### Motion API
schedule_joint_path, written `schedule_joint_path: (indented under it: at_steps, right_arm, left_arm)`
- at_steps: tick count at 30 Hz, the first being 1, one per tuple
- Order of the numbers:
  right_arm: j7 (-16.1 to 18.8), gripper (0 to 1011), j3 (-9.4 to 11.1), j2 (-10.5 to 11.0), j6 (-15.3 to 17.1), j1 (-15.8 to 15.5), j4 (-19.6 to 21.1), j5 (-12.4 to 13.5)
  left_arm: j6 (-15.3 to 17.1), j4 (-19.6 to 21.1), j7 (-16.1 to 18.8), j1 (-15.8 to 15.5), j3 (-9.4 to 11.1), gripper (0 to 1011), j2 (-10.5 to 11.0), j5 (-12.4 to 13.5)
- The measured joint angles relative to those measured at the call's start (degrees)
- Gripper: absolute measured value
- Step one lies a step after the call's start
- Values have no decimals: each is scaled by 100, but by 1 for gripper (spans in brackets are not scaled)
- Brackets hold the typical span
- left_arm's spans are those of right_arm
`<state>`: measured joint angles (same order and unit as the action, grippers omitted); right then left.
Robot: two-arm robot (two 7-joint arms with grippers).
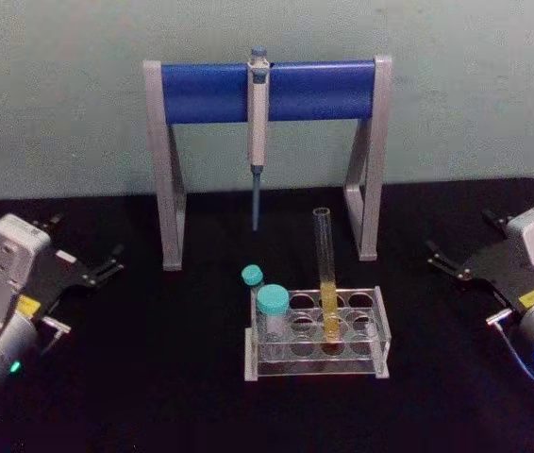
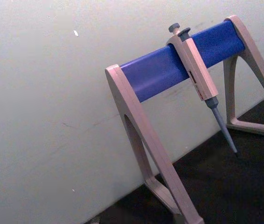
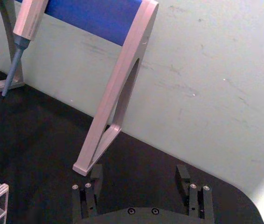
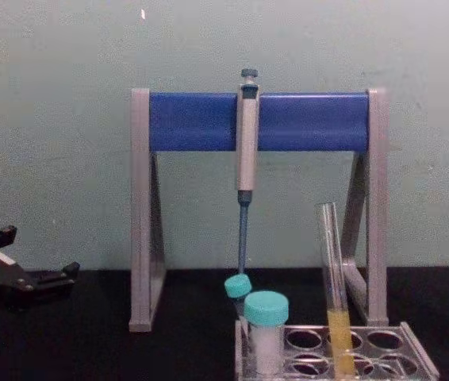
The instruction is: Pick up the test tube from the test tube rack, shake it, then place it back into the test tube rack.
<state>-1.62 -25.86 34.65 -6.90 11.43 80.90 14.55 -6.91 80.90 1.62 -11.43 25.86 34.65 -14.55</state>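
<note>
tube [image 1: 325, 274] stands near upright in a middle hole of the rack [image 1: 316, 370], yellow liquid low. Its foot is hard to make out through the clear plastic. Chest view cuts off the rack's front. left gripper [image 1: 87, 237] and right gripper [image 1: 458, 234] are out at either side, well apart from the rack, jaws spread. Black table [image 1: 182, 387], pale wall [image 1: 59, 113].

The black table [image 1: 135, 377] carries two things. The clear test tube rack [image 1: 352, 366] stands near its middle. The grey-and-blue pipette stand [image 1: 206, 92] has its feet planted at the rack's 12 o'clock, nearer the wall.
</note>
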Motion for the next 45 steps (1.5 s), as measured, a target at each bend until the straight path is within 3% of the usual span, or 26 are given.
schedule_joint_path:
  at_steps: [17, 25, 29, 45]
  right_arm:
    - [0, 1000, 0, 0, 0, 0, 0, 0]
    - [127, 1000, 117, -26, 8, -71, 68, -12]
    - [250, 1000, 185, -28, 30, -149, 186, 61]
    - [1322, 1000, 330, -44, 331, -438, 761, 737]
  left_arm:
    - [0, 0, 0, 0, 0, 1010, 0, 0]
    - [0, 0, 0, 0, 0, 1010, 0, 0]
    - [0, 0, 0, 0, 0, 1010, 0, 0]
    - [0, 0, 0, 0, 0, 1010, 0, 0]
